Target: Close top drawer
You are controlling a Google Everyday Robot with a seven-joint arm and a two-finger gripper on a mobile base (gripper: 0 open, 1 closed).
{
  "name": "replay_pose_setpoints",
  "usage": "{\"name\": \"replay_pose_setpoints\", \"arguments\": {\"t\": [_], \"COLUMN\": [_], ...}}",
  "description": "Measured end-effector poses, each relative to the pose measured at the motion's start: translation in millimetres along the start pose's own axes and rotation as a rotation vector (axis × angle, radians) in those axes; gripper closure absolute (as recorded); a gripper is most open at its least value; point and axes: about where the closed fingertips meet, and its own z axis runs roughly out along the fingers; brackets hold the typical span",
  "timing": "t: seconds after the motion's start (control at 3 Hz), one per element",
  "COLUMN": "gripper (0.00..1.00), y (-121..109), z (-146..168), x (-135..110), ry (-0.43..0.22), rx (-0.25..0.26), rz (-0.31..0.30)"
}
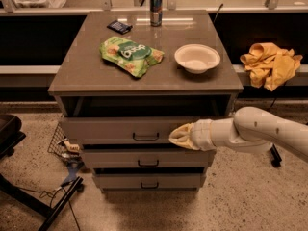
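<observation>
The top drawer [110, 129] of the grey cabinet stands only slightly out, its flat front carrying a small dark loop handle [145, 137]. My gripper [177, 135], on the white arm that comes in from the right, presses against the drawer front just right of the handle. Two shorter drawers, the middle drawer [144, 158] and the bottom drawer [144, 181], sit below it.
On the cabinet top [86, 71] lie a green chip bag [130, 55], a white bowl [197, 58], a can [156, 8] and a small dark packet [119, 27]. A yellow cloth [269, 64] lies on the shelf at right. A chair base [29, 196] and cables stand at left.
</observation>
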Motion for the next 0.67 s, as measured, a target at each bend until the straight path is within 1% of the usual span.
{"name": "replay_pose_setpoints", "arguments": {"t": [0.33,0.67], "gripper": [1.00,1.00], "y": [-27.0,-44.5], "z": [12.4,20.3], "x": [5.3,10.7], "ry": [-0.003,-0.004], "rx": [-0.005,-0.007], "rz": [-0.006,-0.005]}}
